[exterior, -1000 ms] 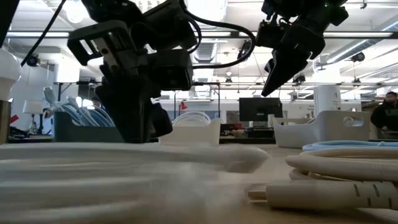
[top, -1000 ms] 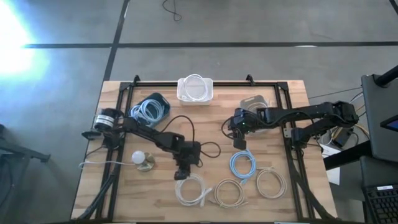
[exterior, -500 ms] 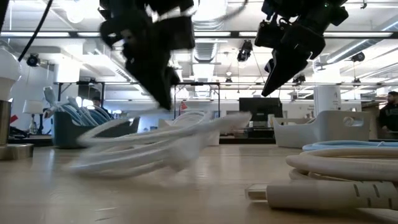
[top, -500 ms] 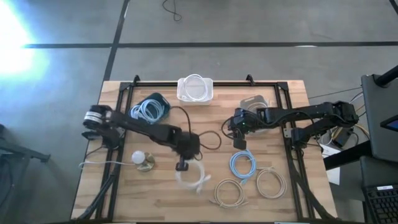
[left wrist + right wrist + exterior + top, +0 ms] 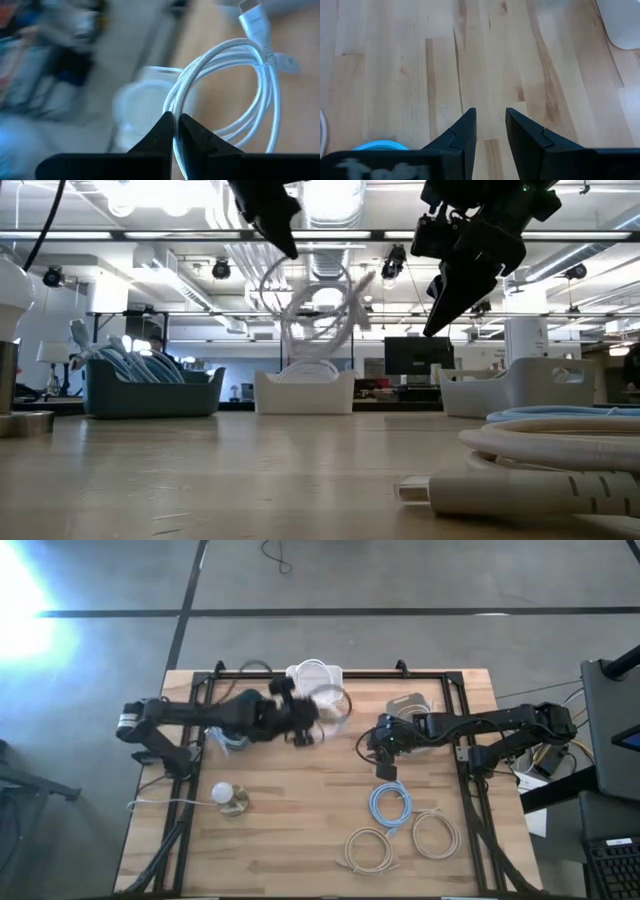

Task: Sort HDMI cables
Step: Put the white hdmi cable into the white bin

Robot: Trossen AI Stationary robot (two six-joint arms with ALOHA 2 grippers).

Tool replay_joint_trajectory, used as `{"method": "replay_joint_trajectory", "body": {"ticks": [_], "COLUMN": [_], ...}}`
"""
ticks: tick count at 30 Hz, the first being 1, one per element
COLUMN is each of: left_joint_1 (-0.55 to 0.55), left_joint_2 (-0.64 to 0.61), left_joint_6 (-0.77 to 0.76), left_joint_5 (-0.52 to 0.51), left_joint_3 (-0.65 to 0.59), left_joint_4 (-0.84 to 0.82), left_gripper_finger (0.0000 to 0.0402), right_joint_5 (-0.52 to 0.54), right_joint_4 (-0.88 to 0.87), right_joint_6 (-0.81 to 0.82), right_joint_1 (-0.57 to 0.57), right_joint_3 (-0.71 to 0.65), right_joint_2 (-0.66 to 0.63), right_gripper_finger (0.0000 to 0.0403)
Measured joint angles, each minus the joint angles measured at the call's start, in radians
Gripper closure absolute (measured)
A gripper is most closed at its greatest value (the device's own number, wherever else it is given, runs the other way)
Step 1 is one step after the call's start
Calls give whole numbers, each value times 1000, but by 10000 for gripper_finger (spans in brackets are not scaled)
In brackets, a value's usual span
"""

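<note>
Wooden tabletop (image 5: 300,790) under bright shop lights, and the left gripper (image 5: 300,725) is up in the air near the far edge, its fingers (image 5: 167,131) pinched tight on a white cable coil (image 5: 235,90). That coil dangles well clear of the wood, hanging just in front of the white bin (image 5: 304,392) at the middle of the back row, where another white coil (image 5: 312,679) sits inside. To the left of it, the dark blue bin (image 5: 150,388) holds light blue coils (image 5: 115,360). Over on the other side, the right gripper (image 5: 383,768) hovers above bare wood at mid-table, jaws a little apart and holding nothing. Near the front edge lie three loose coils: a light blue one (image 5: 391,804) just in front of that gripper, and two beige ones (image 5: 368,849) (image 5: 436,834) beside it. A grey bin (image 5: 407,703) sits behind the right arm, and a small white knob on a tan base (image 5: 228,797) stands off to the front left.
</note>
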Motion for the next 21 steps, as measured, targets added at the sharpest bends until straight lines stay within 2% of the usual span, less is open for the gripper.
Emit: {"method": "replay_joint_trajectory", "body": {"ticks": [2, 5, 12, 15, 21], "left_joint_1": [54, 145, 338, 375, 409], "left_joint_2": [-1, -1, 23, 45, 87], "left_joint_6": [15, 37, 39, 40, 78], "left_joint_5": [-65, -72, 54, 107, 103], "left_joint_3": [28, 44, -13, -69, -177], "left_joint_4": [15, 49, 101, 174, 411], "left_gripper_finger": [378, 379, 379, 379, 377], "right_joint_5": [0, 0, 0, 0, 0], "right_joint_4": [0, 0, -4, -7, -7], "right_joint_6": [0, 0, -4, -6, -8], "right_joint_1": [0, 0, 0, 0, 0], "right_joint_3": [0, 0, 0, 0, 0], "right_joint_2": [0, 0, 0, 0, 0], "right_gripper_finger": [305, 310, 317, 314, 307]}}
